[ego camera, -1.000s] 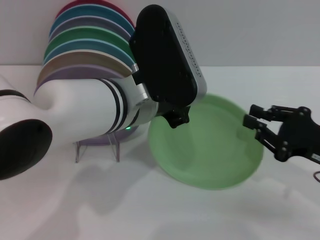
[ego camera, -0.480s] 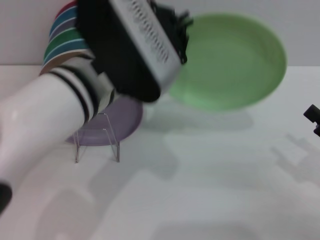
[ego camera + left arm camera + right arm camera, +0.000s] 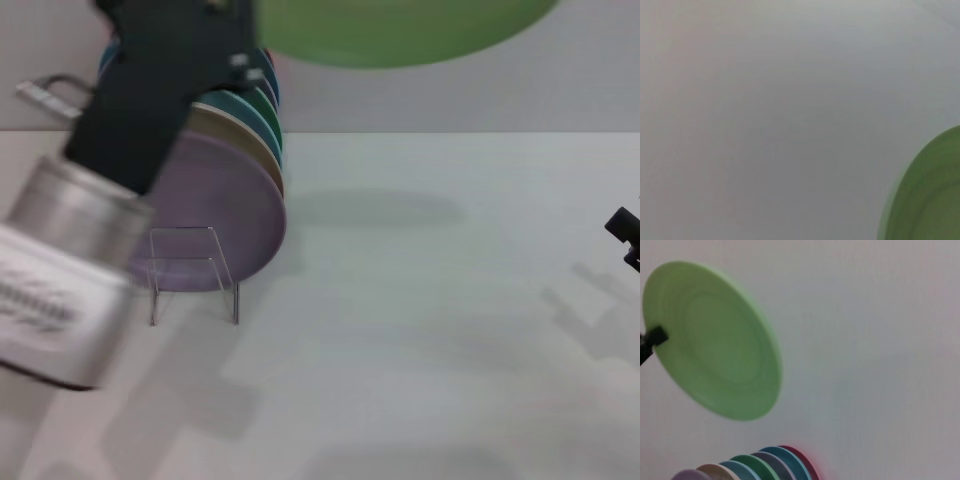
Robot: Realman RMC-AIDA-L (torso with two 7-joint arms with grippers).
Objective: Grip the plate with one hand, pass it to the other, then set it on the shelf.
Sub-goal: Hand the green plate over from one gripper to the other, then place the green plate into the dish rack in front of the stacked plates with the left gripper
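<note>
Left gripper (image 3: 651, 341), jaws clamped on the plate (image 3: 400, 28), holds it high above the counter's (image 3: 430, 300) far edge. Lower it upright, aligned in front of the rack's (image 3: 193, 272) lilac plate (image 3: 215, 215). Right gripper (image 3: 628, 238), jaws unclear, waits at the right edge.

Soft, even, bright light fills all three views, with no glare on the matte white tabletop (image 3: 420, 300). In the head view the round pale mint-green plastic plate (image 3: 400, 30) and the bulky silver-and-black left arm (image 3: 90, 230) are smeared by motion blur, while the plate throws a faint oval shadow (image 3: 375, 210) on the table and greyer, blocky shadows lie lower down. The left wrist view is almost featureless grey with the plate's edge (image 3: 930, 195) out of focus, and in the right wrist view the plate (image 3: 710, 340) has soft, blurred rims.
</note>
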